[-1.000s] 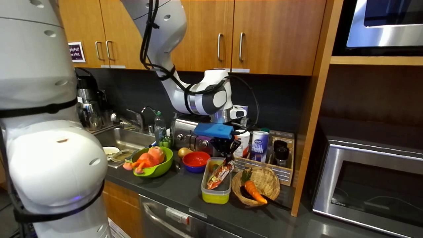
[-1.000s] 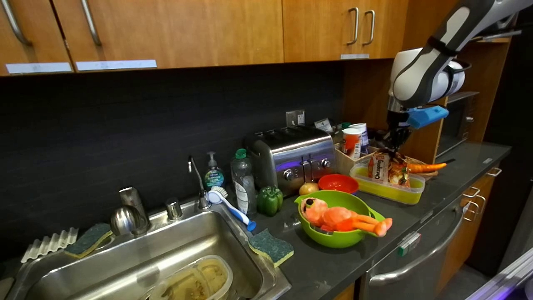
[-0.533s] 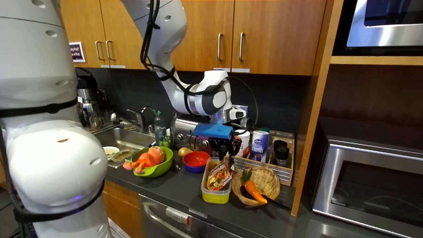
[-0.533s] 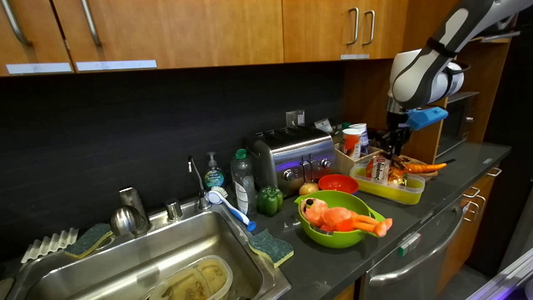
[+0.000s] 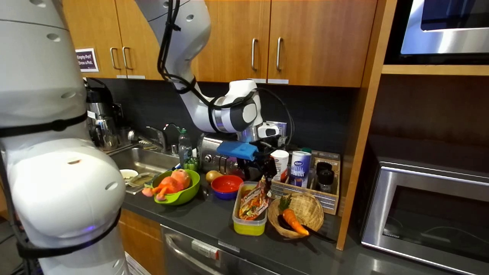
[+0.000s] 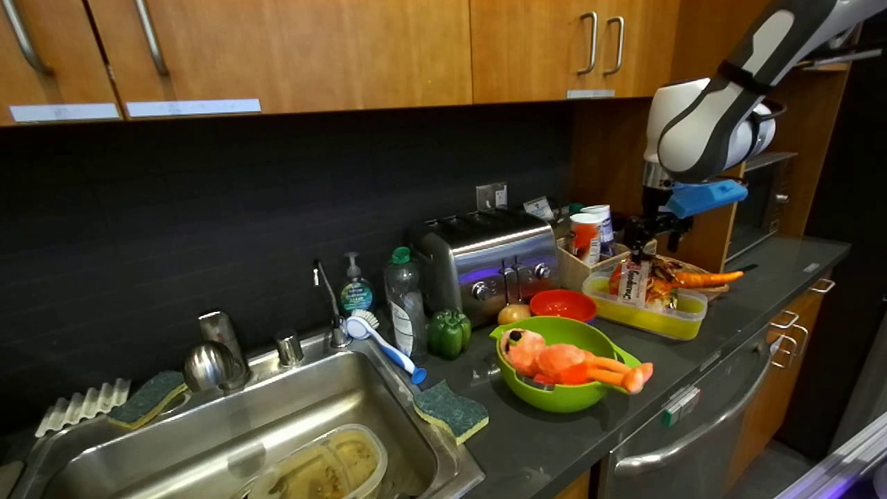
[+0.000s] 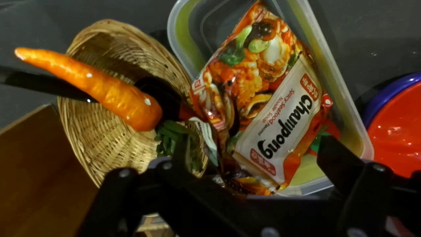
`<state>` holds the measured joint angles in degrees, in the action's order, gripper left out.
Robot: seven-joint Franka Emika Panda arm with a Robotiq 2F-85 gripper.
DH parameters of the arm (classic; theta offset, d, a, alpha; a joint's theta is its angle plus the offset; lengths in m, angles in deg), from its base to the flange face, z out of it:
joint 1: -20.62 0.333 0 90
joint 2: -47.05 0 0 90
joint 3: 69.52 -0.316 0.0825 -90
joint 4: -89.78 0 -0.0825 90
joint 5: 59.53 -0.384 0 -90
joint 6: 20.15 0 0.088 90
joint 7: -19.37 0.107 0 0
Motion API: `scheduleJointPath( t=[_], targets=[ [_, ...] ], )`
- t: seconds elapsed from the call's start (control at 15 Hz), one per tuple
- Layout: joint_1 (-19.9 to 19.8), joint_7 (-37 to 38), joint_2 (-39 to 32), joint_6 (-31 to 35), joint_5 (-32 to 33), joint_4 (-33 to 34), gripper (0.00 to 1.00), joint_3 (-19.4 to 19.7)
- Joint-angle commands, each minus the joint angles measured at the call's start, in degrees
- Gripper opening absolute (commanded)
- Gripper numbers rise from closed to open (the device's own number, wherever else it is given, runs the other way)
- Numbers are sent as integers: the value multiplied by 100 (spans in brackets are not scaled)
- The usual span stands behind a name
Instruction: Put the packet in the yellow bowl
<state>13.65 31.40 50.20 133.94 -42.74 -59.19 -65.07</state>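
Packet [image 7: 269,102] of crinkly red-brown film, aslant in squarish see-through yellow-green plastic bowl [image 5: 249,228]

The black jaws stand spread just above it, their fingertips [image 7: 338,161] well apart and pinching nothing; whether one brushes the film I cannot tell. The packet lies mostly inside the bowl, near the front edge of the smooth dark-grey table [image 5: 198,221], its high end over the rim beside the round brown wicker basket [image 7: 120,146].

Placing looks all but done. To finish well, lift straight up with the jaws wide, so neither side snags the film and drags it out; only then swing away.

The packet reads "Champong" and "Spicy Seafood Flavored Noodle Soup"; its small red stamps I cannot read. Toward the table's back edge, a tall blue-and-white cylindrical canister [image 5: 300,169] says "Creamer"
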Motion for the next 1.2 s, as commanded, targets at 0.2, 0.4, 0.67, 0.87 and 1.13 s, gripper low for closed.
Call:
scheduleJointPath(
  t=[0.2,0.4,0.67,0.87,1.13],
  targets=[
    [-154,2659,1192,-435,554,-1025,100,-525],
    [-236,3614,1593,-711,389,-1361,100,-840],
    [-180,4591,1615,-1119,16,-1030,100,-1055],
    [-46,4924,1762,-1127,-585,-1066,100,-1022],
    [126,4806,1919,-1232,-1533,-1052,100,-895]
  ],
)
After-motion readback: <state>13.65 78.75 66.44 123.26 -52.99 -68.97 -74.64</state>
